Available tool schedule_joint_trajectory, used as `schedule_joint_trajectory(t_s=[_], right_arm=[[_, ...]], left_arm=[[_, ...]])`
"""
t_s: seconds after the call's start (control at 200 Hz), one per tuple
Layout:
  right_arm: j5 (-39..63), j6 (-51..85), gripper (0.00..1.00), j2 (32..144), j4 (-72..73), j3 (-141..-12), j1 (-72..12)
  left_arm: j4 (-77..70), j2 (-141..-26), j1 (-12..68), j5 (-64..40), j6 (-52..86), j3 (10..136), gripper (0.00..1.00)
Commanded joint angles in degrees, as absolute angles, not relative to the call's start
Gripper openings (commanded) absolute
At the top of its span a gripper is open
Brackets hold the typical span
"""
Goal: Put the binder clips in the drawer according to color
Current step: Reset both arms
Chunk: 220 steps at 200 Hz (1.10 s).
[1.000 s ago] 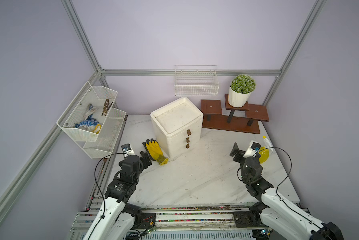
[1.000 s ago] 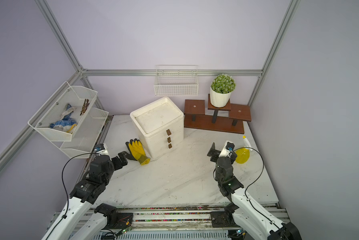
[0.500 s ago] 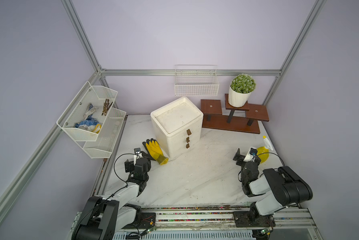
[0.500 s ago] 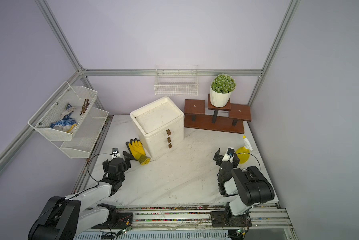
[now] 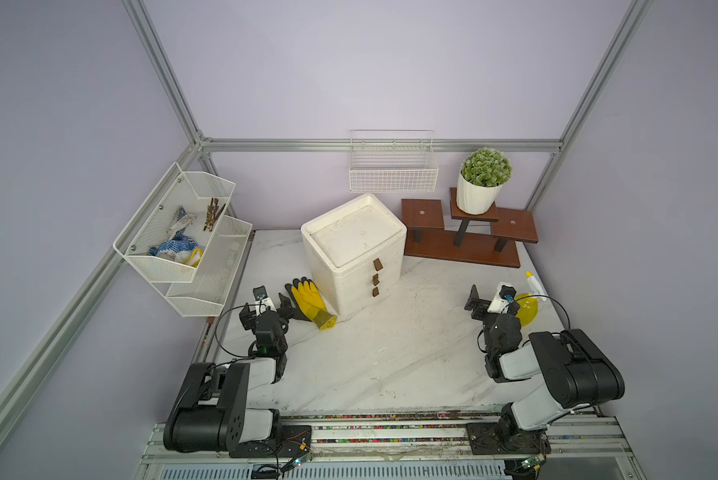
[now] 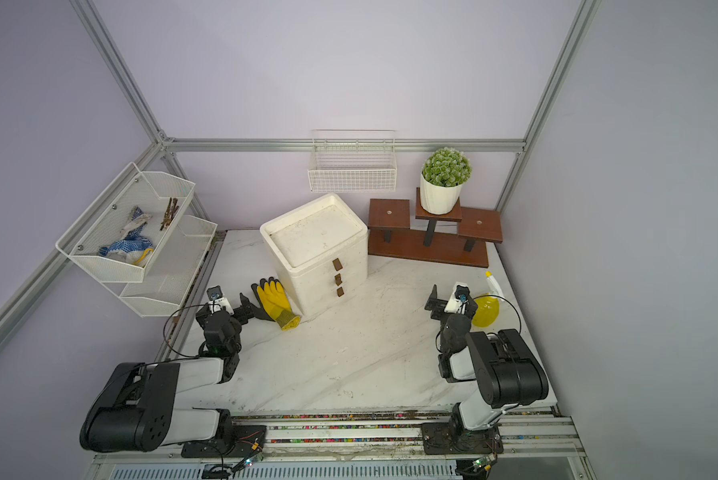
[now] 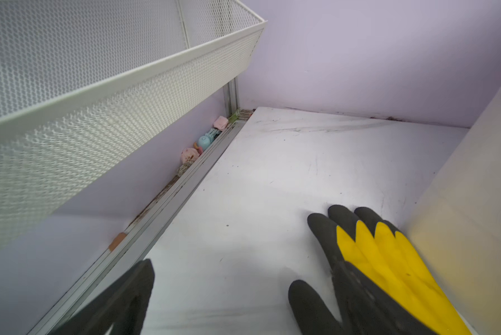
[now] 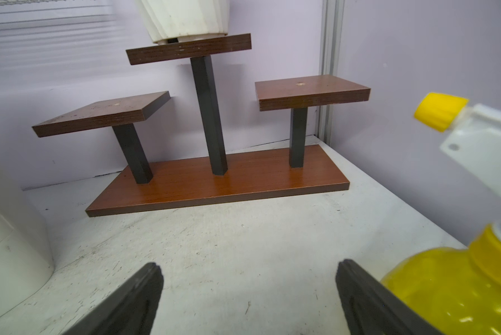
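- The room is a lilac-walled cell in an aluminium frame. A two-tier mesh shelf (image 5: 162,249) hangs on the side wall and a wire basket (image 5: 392,174) on the back wall, both clear of the working area.
- The surface (image 5: 390,353) is white marble-look, scuffed, and bare across the middle.
- The drawer (image 5: 355,249) stands at the back centre, turned so its three brown tabs face my arms; all three drawers look shut.
- A wooden stand (image 5: 461,253) with a potted plant (image 5: 484,178) sits in the back corner.
- A yellow-and-black glove (image 5: 309,301) lies flat just beside the drawer.
- A yellow spray bottle (image 5: 526,311) stands just beside the right pincer (image 8: 249,304), whose jaws are spread wide with nothing between them.
- The left pincer (image 7: 229,304) is equally wide and empty, low beside the glove. To me only the right arm looks parked; the left is still moving.
- I see no binder clips on the surface; I judge they are inside the drawer. Some pastel bits (image 7: 204,142) in the wall rail are too small to identify.
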State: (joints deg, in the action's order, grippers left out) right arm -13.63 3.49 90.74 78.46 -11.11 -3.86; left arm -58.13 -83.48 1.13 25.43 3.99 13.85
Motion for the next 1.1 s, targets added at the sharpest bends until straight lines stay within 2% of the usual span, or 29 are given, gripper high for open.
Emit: schedule_joint_trajectory(t_s=[0.0,0.035,0.125,0.19,0.395,0.555,1.095], right_arm=[[-14.1,3.5,0.99,90.6,80.7,-9.8,-3.7],[-15.6,4.1,0.99,90.5,81.0,-9.5,-3.7],[-15.4,4.1,0.99,90.4,80.3,-9.9,-3.7],[-15.0,4.0,0.99,90.4,78.7,-10.8,-3.7],[-14.1,3.7,0.99,89.0,64.9,-16.9,-3.8],[-13.8,3.3,0.99,90.3,69.4,-15.7,-3.8],[-13.8,3.3,0.99,90.2,69.1,-15.8,-3.8]], left_arm=[[-74.9,-91.5,1.0,18.8,1.1,12.8,1.0],[-74.6,-92.2,1.4,18.7,0.4,13.4,1.0],[-59.3,-88.8,1.3,20.5,2.9,17.8,1.0],[-55.2,-89.4,1.2,19.7,2.6,20.6,1.0],[-54.9,-89.7,1.1,20.8,2.9,21.1,1.0],[-54.5,-89.6,1.1,20.4,2.5,21.2,1.0],[-54.4,-89.6,1.1,20.4,2.6,21.3,1.0]])
